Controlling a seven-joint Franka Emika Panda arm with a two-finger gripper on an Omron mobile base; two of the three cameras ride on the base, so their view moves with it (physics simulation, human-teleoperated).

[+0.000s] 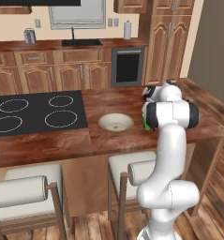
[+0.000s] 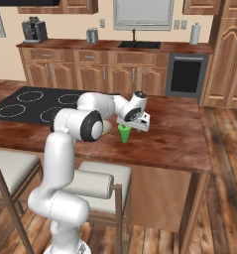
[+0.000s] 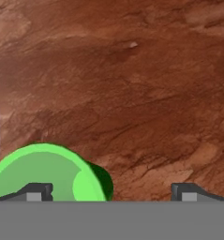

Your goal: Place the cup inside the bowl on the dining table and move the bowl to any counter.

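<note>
A beige wall [image 2: 80, 22] with a pale window [image 2: 142, 12] at twelve o'clock backs wooden cabinets [image 2: 90, 74], white-cushioned stools [image 1: 24, 197] at six on plank floor [image 2: 224, 208]

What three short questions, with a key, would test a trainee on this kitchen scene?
1. True or false: the green cup already sits inside the beige bowl.
2. The end effector is: A) open above the cup; B) shut on the cup; C) shut on the bowl.
3. Fill in: the bowl rests on the dining table beside the black ____.

Key: 1 false; 2 A; 3 cooktop.
</note>
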